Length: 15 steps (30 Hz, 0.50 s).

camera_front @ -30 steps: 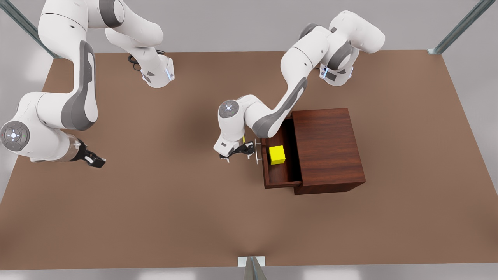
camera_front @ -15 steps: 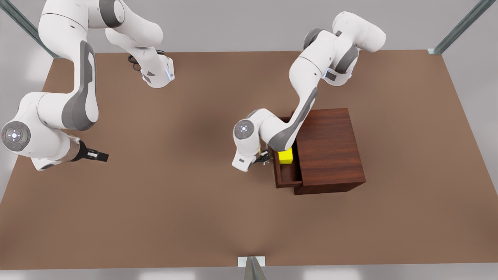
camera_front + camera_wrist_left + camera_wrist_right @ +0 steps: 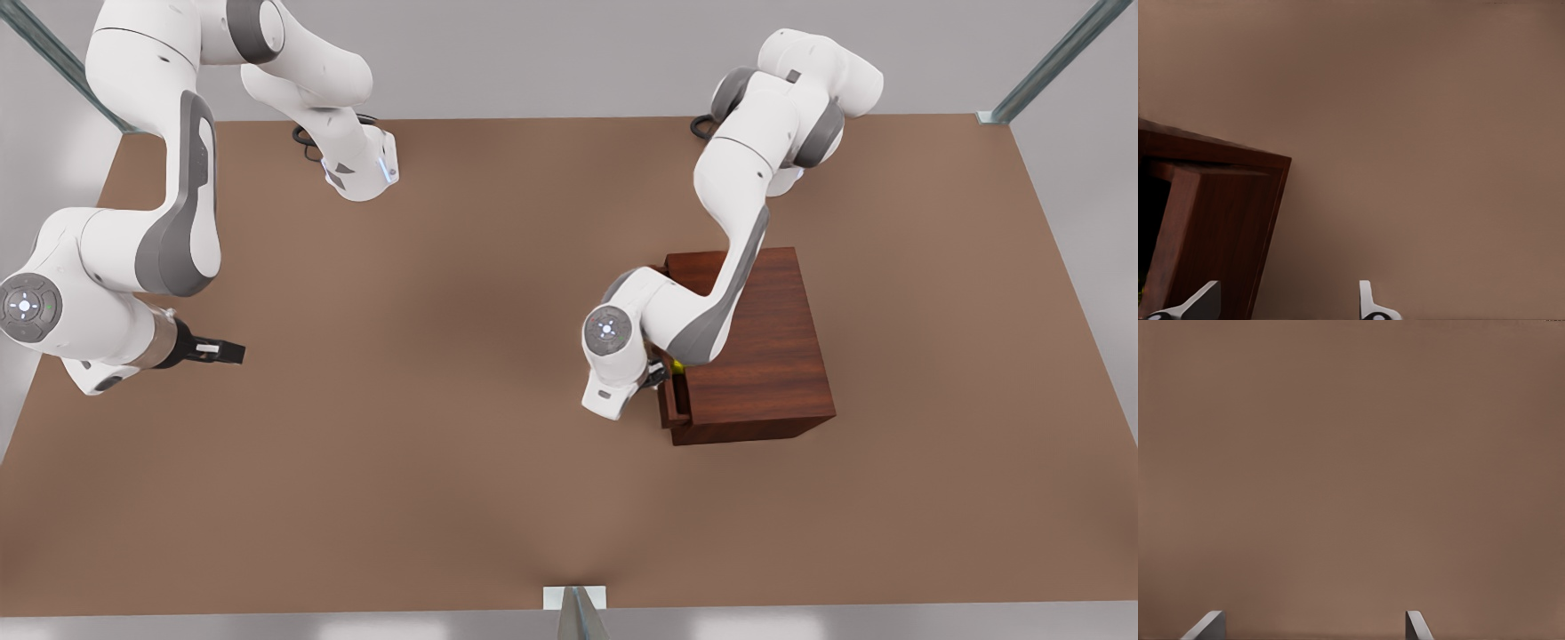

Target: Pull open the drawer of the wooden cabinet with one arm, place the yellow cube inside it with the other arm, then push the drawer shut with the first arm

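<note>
The wooden cabinet (image 3: 756, 342) stands right of the table's middle in the front view. Its drawer (image 3: 669, 402) sticks out only a little on the side toward the front view's left. A thin sliver of the yellow cube (image 3: 677, 364) shows in the narrow gap; the arm hides the rest. My left gripper (image 3: 655, 374) is against the drawer's front, mostly hidden under its wrist. In the left wrist view its fingertips (image 3: 1368, 305) stand apart beside the cabinet's dark wood (image 3: 1218, 213). My right gripper (image 3: 218, 353) waits open, far off at the front view's left, over bare table (image 3: 1351, 480).
The brown table (image 3: 400, 462) has wide free room in the middle and along its near edge. The arms' bases (image 3: 360, 169) sit at the far edge. Metal frame posts (image 3: 1049, 62) rise at the far corners, and a bracket (image 3: 575, 600) sits at the near edge.
The left arm has pushed the drawer into the cabinet, from well open to nearly shut, and the cube went in with it. The right gripper barely shifted.
</note>
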Motion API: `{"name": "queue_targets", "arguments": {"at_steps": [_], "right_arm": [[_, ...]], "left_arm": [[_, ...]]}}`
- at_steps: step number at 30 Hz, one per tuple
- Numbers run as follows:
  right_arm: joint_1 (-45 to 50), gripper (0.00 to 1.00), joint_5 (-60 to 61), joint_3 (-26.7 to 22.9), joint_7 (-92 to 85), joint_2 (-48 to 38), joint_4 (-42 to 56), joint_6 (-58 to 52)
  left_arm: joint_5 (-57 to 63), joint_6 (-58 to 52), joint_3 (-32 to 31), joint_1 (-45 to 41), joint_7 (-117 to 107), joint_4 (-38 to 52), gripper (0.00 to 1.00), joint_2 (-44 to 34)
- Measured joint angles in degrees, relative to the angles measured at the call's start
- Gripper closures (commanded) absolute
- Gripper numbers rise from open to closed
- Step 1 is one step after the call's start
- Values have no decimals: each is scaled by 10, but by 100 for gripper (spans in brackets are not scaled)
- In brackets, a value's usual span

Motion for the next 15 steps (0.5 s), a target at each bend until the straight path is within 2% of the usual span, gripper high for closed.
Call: {"name": "queue_targets", "arguments": {"at_steps": [12,13,15], "right_arm": [[-1,0,-1,0,-31,1,0,0],[-1,0,-2,0,-33,1,0,0],[-1,0,-2,0,-36,1,0,0]], "left_arm": [[18,-15,28,15,74,-4,0,-4],[20,-25,30,16,82,-1,0,-16],[14,-77,32,46,107,5,0,-101]]}}
